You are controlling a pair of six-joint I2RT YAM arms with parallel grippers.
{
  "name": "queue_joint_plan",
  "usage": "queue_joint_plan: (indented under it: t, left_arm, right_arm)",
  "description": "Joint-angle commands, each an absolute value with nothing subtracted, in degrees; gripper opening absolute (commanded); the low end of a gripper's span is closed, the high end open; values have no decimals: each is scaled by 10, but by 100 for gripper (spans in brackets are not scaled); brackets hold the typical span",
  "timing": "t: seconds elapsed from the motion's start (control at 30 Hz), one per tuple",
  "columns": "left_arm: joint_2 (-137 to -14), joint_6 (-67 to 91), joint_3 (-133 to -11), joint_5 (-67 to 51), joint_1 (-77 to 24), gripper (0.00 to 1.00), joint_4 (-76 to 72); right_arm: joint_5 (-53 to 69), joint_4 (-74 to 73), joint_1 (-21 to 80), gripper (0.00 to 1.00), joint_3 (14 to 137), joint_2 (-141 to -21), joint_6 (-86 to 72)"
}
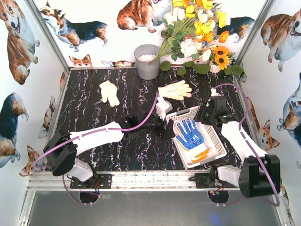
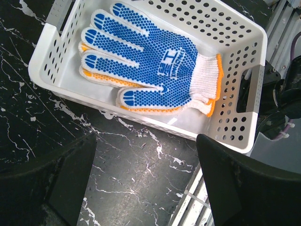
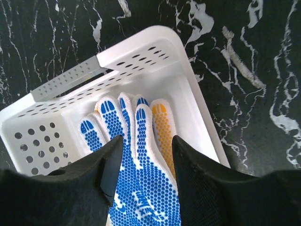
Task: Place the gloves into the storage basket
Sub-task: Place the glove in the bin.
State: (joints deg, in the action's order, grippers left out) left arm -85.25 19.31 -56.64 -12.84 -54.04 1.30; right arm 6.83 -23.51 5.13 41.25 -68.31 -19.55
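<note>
The left arm [image 1: 94, 136] reaches across the black marbled counter [image 1: 94, 113], its left fingers [image 2: 66, 188] spread wide beside the white perforated plastic basket [image 2: 256, 56]. The right fingers [image 3: 94, 174] hang apart and empty over a blue-dotted knit glove [image 2: 155, 61] lying flat inside. Two cream gloves [image 1: 109, 92] [image 1: 176, 89] lie on the counter beyond.

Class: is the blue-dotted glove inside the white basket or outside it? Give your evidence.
Inside. The blue-dotted glove lies flat on the white basket's floor, walls around it.
</note>
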Motion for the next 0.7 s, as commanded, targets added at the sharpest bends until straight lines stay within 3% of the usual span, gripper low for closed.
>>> queue_joint_plan:
  t: [0.0,0.27,0.67]
  left_arm:
    - [-858,192,-576,-135,-538,81,5]
    - [-863,192,-579,-137,-537,81,5]
    - [-841,198,-565,-110,-538,81,2]
  right_arm:
    - [42,-267,50,43,435,-644,-173]
    - [128,-270,50,15,406,-646,-213]
    - [115,-250,51,7,410,-742,-235]
